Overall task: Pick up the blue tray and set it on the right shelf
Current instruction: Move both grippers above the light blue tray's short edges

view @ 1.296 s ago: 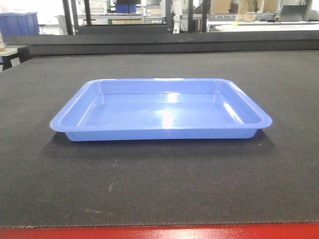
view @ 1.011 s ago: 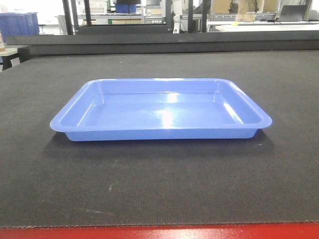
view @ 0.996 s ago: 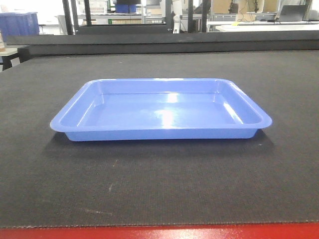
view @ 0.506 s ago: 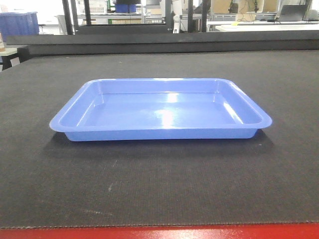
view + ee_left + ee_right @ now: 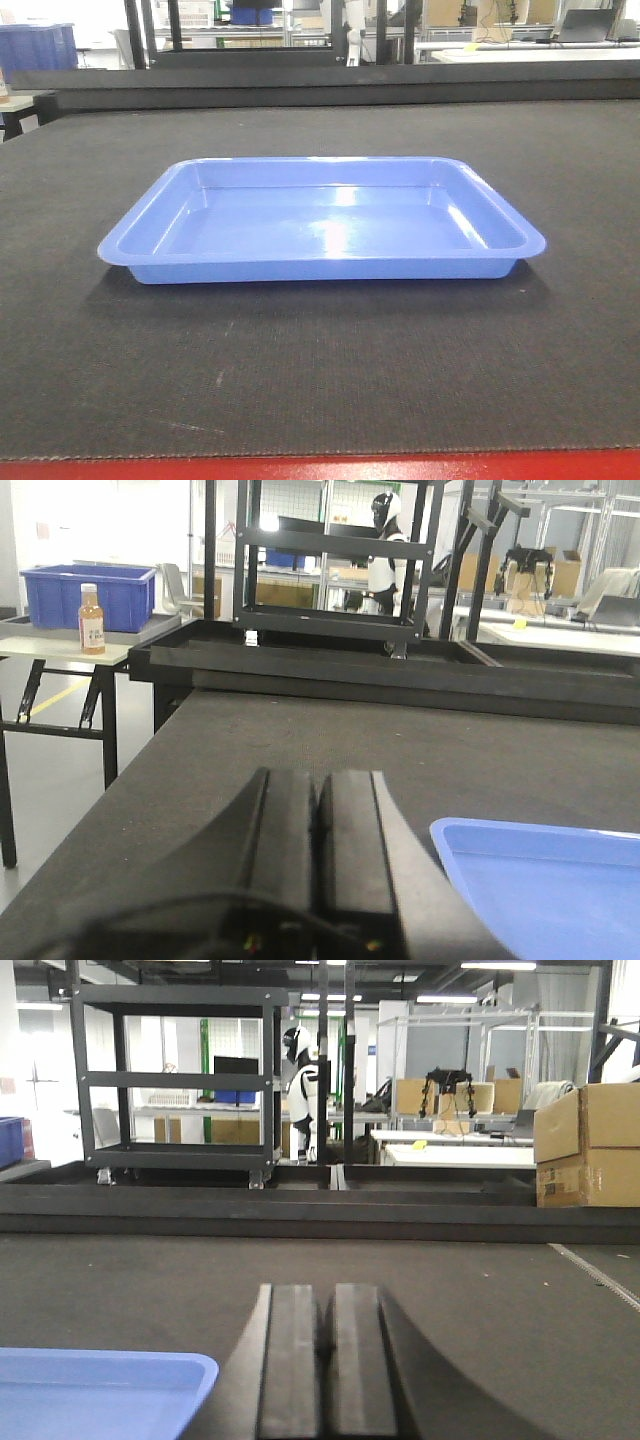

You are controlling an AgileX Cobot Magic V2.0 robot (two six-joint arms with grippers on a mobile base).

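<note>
The blue tray (image 5: 322, 220) lies flat on the dark mat in the front view, empty, with nothing touching it. Its left part shows at the lower right of the left wrist view (image 5: 545, 885), and its right corner at the lower left of the right wrist view (image 5: 100, 1392). My left gripper (image 5: 320, 780) is shut and empty, just left of the tray. My right gripper (image 5: 328, 1295) is shut and empty, just right of the tray. Neither gripper shows in the front view. The steel right shelf is out of view.
The dark mat (image 5: 320, 370) has a red front edge (image 5: 320, 468) and a raised black rail at the back (image 5: 320, 85). A black rack (image 5: 175, 1080) stands beyond. A side table with a bottle (image 5: 91, 620) and blue bin (image 5: 90, 595) is at left. Cardboard boxes (image 5: 585, 1150) stand at right.
The tray's left end has shifted very slightly to the left in the front view. Nothing else has visibly changed.
</note>
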